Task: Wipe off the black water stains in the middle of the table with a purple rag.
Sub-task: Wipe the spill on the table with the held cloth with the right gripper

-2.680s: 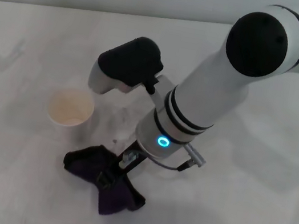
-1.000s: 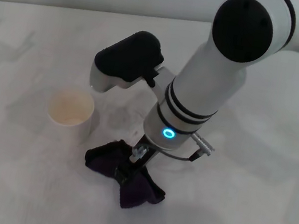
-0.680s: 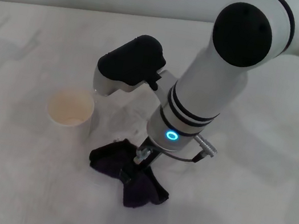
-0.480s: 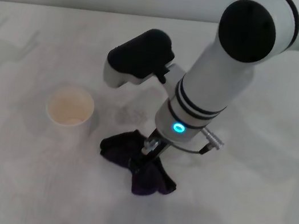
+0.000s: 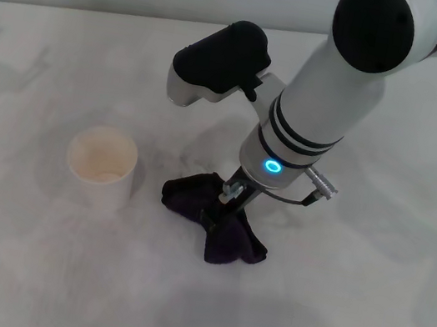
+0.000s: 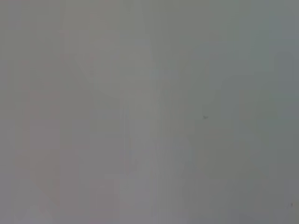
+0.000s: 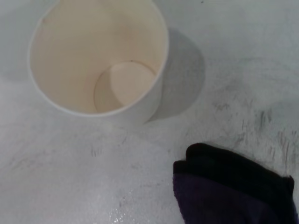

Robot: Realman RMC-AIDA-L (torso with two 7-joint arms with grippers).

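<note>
Purple rag (image 5: 215,219) lay bunched on the white table (image 5: 362,307) beside the paper cup (image 5: 100,166), pinched in the closed fingers of the right gripper (image 5: 229,199), pressed down presumably to scrub; no glossy black stain showed, only grey smears; the left gripper's tip just showed at the left edge.

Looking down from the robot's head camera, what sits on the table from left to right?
Empty cream paper cup → crumpled dark purple rag pinned under the right gripper, all on the smudged white table.
</note>
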